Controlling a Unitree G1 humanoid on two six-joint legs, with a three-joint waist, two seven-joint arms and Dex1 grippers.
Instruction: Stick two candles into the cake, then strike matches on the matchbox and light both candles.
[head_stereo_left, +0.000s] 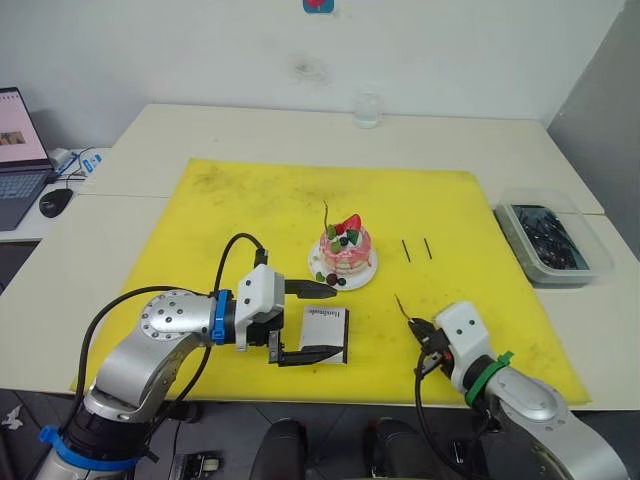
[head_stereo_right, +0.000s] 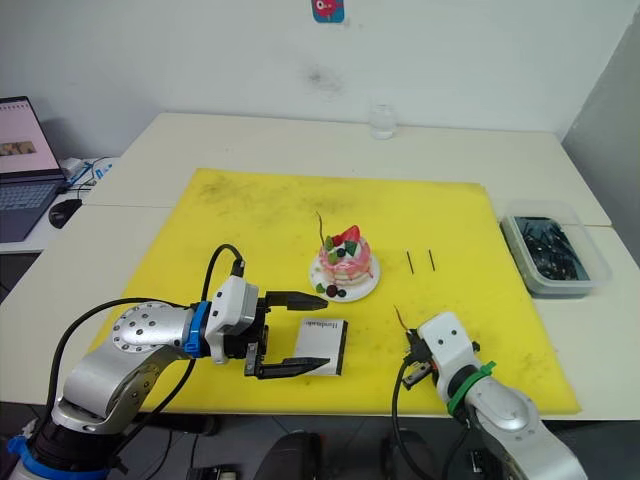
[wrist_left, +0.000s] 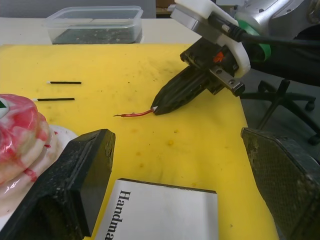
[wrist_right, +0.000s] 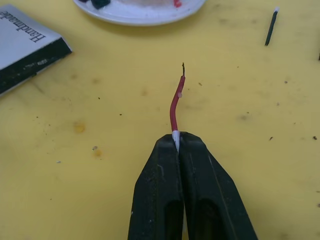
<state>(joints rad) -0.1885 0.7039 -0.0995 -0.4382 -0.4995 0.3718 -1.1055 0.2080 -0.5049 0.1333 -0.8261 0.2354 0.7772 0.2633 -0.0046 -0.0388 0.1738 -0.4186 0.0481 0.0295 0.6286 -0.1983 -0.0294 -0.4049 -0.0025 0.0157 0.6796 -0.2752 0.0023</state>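
Right gripper: we see the right gripper (wrist_right: 178, 137) with its two black fingers pressed together on the pale end of a thin, curved red taper candle (wrist_right: 175, 105); wick end points out ahead, towards the cake. We judge the end grip leaves the rest of the length free for pushing in.
Held candle position: low over the yellow mat (head_stereo_left: 250, 215), well short of the cake, on the robot's right.
Cake: small round pink layered cake (head_stereo_left: 345, 250) topped with strawberry and berries, on a small white plate (head_stereo_left: 367, 277), mid-mat. One thin dark taper (head_stereo_left: 326, 216) already stands upright in its top, on the left half, so the right half is free for the second.
Left gripper: left gripper (head_stereo_left: 322, 322) spread wide, holding nothing; one finger reaches near the plate's edge, the other lies along the matchbox's near edge. We read this as straddling the box, ready to steady it.
Matchbox: flat white rectangular box lettered "Handmade" (head_stereo_left: 325, 333), flat on the mat just in front of the plate.
Matches: two short straight dark sticks (head_stereo_left: 416, 249), side by side on the mat right of the cake, untouched.
Stage: our judgement, second candle in hand, insertion pending; no lighting yet.
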